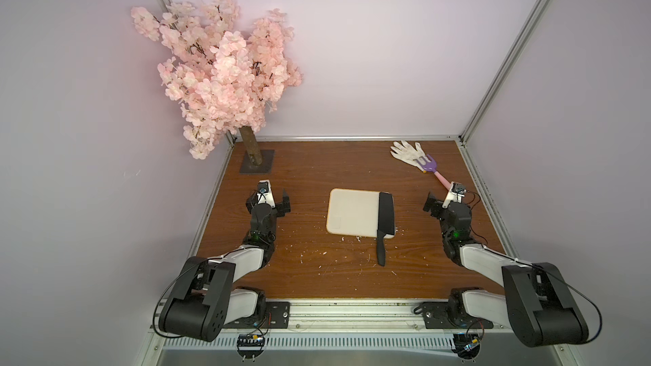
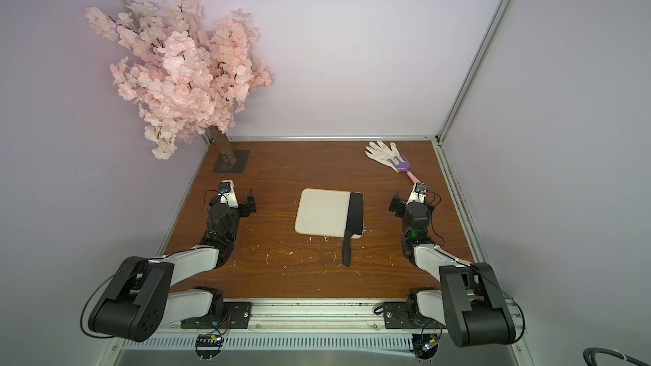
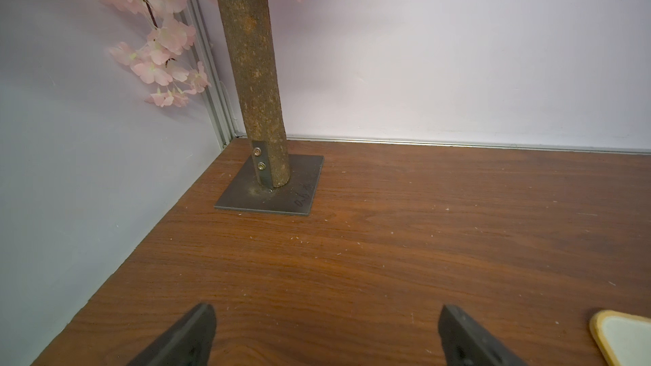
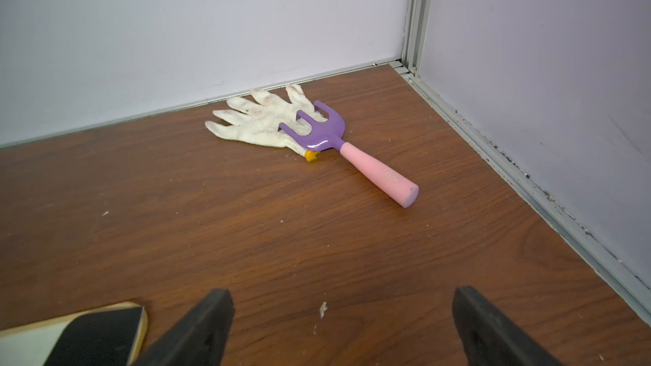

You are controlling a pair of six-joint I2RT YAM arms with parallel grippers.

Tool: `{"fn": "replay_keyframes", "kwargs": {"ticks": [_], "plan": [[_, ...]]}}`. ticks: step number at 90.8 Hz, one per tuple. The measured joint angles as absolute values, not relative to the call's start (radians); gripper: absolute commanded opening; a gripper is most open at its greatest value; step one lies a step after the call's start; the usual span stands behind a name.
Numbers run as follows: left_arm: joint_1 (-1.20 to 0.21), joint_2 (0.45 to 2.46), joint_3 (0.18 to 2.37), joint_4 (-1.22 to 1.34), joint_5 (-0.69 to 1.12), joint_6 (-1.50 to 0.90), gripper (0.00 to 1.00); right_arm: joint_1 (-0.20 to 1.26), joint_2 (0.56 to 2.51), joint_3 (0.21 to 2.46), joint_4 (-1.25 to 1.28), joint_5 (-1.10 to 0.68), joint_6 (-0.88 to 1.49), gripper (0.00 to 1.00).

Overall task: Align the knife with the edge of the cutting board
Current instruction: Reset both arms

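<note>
On the worktop [image 1: 310, 177], both top views: the knife [image 1: 384, 218] lies flat. Its blade rests on the cutting board [image 1: 352, 216] along the side nearer the right arm [image 1: 479, 258], and its handle runs off the near edge onto bare wood. Blade looks close to parallel with that side, its outer edge just over the rim. Left arm [image 1: 246, 255] and right arm sit well apart from the board, one on each side. White scraps [image 1: 324, 253] are scattered near the handle.

Left wrist view: left pincer [image 3: 327, 311] is spread wide over bare wood, with nothing between the fingers. Tree trunk [image 3: 253, 65] stands on its base plate [image 3: 281, 191] ahead. One corner of the board [image 3: 623, 336] shows at the frame's margin.

Right wrist view: right pincer [image 4: 343, 295] is spread wide and empty. A corner of the board with the knife [image 4: 102, 332] on it lies just beside one finger. Glove [image 4: 260, 124] and garden fork [image 4: 317, 135] lie by the back wall, the fork's tines on the glove.

Handling, judged: the knife is stiff and smooth, with its weight toward the blade. The flat blade offers no pinch, so take the handle where it leaves the board, across its width. Held far back, it may pivot or droop. A nudge on the blade's side could also shift it, but the light plastic board might slide with it. Alignment appears nearly done, with only a fine trim left, if any.
</note>
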State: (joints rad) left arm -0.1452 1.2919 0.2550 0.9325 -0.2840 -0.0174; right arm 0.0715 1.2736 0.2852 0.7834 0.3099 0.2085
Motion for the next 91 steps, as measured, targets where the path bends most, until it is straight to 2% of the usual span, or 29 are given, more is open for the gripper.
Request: {"fn": "replay_keyframes", "kwargs": {"ticks": [16, 29, 40, 57, 79, 91], "plan": [[-0.124, 1.364, 0.214, 1.060, -0.260, -0.004, 0.99, 0.071, 1.369, 0.272, 0.893, 0.286, 0.146, 0.99], [-0.122, 1.450, 0.182, 1.172, -0.241, 0.012, 0.99, 0.071, 1.365, 0.238, 0.989, 0.269, 0.098, 1.00], [-0.110, 1.503, 0.177, 1.237, -0.231, 0.012, 0.99, 0.071, 1.384, 0.165, 1.151, 0.270, 0.070, 0.99], [-0.094, 1.526, 0.178, 1.284, -0.200, 0.012, 0.99, 0.072, 1.553, 0.054, 1.425, 0.270, 0.048, 0.99], [-0.028, 1.529, 0.212, 1.256, -0.089, 0.000, 0.99, 0.071, 1.551, 0.209, 1.344, 0.209, 0.022, 0.99], [-0.026, 1.529, 0.214, 1.251, -0.067, -0.002, 0.99, 0.070, 1.550, 0.218, 1.324, 0.187, 0.015, 1.00]]}}
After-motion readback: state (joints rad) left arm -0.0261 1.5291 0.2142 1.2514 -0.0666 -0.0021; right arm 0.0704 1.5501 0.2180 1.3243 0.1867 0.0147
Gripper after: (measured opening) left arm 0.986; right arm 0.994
